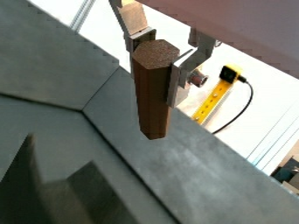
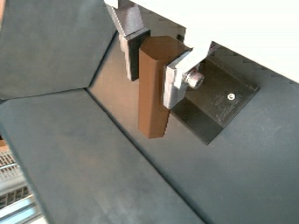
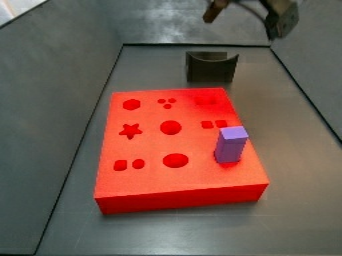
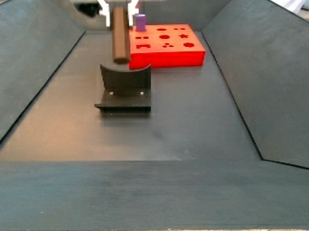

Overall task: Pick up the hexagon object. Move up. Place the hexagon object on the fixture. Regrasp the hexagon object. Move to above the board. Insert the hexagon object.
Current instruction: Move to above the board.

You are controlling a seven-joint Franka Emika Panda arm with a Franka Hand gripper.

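Dark grey bench: the end effector [image 2: 156, 63] hangs above the fixture [image 4: 123, 87], clamped on the tilted brown peg [image 1: 152, 87]. The red board [image 3: 174, 150] lies beyond, carrying a purple block [image 3: 231, 143].

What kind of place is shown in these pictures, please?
Probably a robot test cell: dark walled floor, a red board with shaped cut-outs, a fixture. The gripper hangs above the fixture, holding the brown hexagon object.
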